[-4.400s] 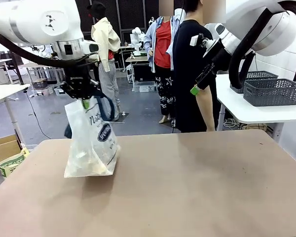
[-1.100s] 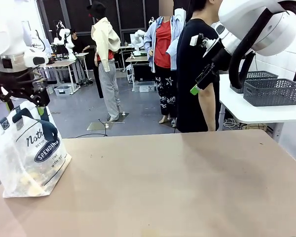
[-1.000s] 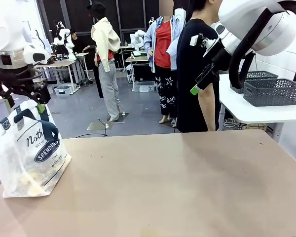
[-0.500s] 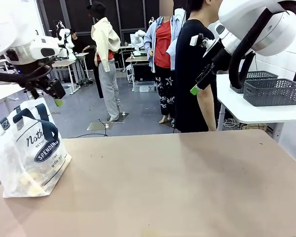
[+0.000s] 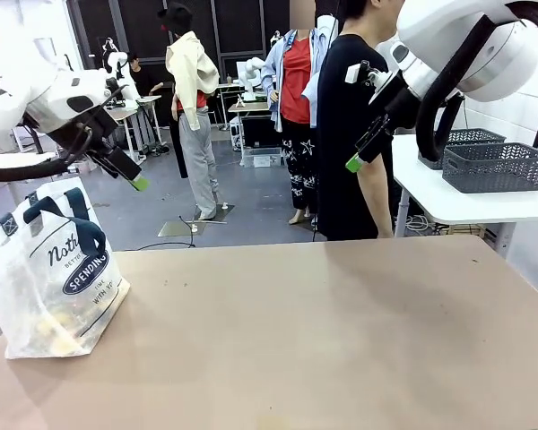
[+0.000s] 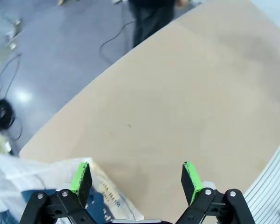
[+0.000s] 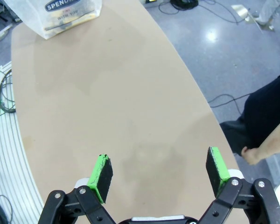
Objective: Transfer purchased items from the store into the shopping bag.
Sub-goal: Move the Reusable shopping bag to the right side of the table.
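Brown table [image 5: 341, 331], lab behind. One bag [image 5: 52, 273] stands at its near left, yellowish items [image 5: 58, 327] inside, too jumbled to count. Two grey baskets [image 5: 495, 166] on the far right side table. My left gripper [image 6: 136, 179] and right gripper [image 7: 158, 170] hang released, empty. Looks done.

Two glossy white arms with black cables carry the black left gripper [image 6: 136, 176] and right gripper [image 7: 161, 171], both green-padded, with silver screws
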`<state>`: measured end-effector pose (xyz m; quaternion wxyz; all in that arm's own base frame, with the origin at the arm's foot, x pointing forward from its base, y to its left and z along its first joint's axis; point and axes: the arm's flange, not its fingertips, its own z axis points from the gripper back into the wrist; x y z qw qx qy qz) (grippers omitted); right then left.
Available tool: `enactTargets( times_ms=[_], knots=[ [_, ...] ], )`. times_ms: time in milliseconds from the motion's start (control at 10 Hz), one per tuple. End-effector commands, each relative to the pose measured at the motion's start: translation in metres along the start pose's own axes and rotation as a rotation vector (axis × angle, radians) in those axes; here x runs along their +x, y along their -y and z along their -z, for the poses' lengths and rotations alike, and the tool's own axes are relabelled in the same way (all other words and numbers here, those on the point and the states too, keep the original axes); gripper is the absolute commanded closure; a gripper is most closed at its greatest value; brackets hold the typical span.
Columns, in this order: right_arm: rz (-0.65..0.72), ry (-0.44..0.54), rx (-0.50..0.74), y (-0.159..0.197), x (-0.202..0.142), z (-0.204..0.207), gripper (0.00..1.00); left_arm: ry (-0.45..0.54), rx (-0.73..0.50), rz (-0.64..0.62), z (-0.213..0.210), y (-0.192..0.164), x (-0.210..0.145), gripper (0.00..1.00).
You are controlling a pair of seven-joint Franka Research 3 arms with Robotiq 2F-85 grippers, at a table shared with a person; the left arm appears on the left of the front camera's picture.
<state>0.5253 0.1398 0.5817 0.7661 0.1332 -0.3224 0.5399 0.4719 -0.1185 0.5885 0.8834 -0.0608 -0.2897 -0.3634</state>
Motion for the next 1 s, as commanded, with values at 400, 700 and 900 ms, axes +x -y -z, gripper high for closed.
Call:
enactTargets(
  times_ms=[400, 700, 900],
  knots=[
    [0.012, -0.024, -0.001, 0.0, 0.001, -0.001, 0.0, 0.03, -0.112, 0.05, 0.013, -0.024, -0.01, 0.0],
    [0.012, -0.024, -0.001, 0.0, 0.001, -0.001, 0.0, 0.026, -0.154, 0.048, 0.011, -0.015, -0.011, 0.0],
    [0.012, -0.024, -0.001, 0.0, 0.001, -0.001, 0.0, 0.026, -0.154, 0.048, 0.011, -0.015, -0.011, 0.0]
  ],
)
